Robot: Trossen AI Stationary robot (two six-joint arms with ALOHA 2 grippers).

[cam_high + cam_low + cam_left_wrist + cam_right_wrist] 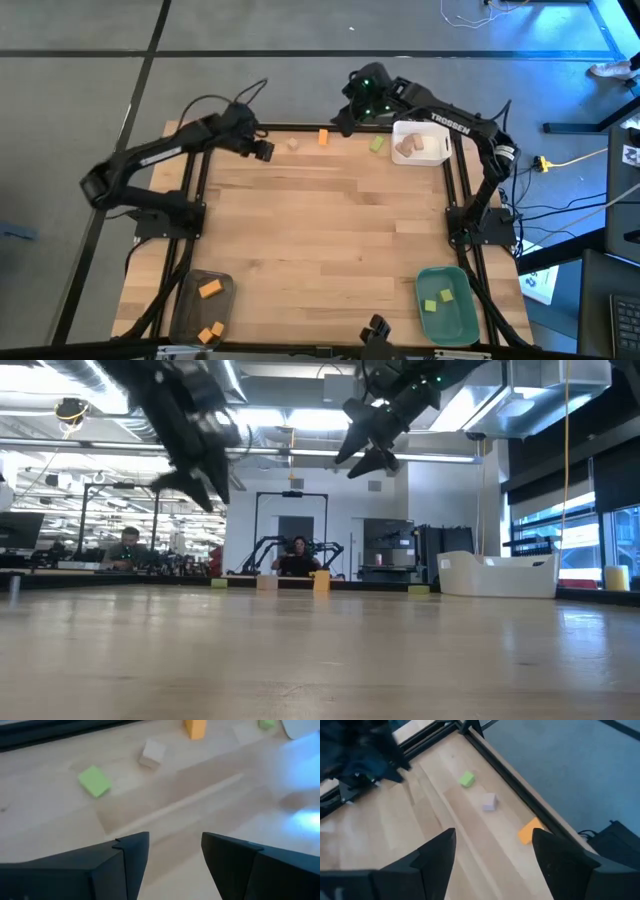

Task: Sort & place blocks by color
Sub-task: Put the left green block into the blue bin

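Along the table's far edge lies a row of blocks: a light green one [94,781], a tan one [293,143], an orange one [324,138] and another green one [377,144]. My left gripper [262,150] hangs open above the far left part of the table, just short of the first green block, with nothing between its fingers [131,851]. My right gripper [345,122] hovers open over the far edge beside the orange block [530,831] and is empty too. All four blocks rest flat on the wood.
A white tray [432,152] with tan blocks stands at the far right. At the near left a grey tray [190,300] holds orange blocks, and at the near right a green tray [462,312] holds green blocks. The middle of the table [330,230] is bare wood.
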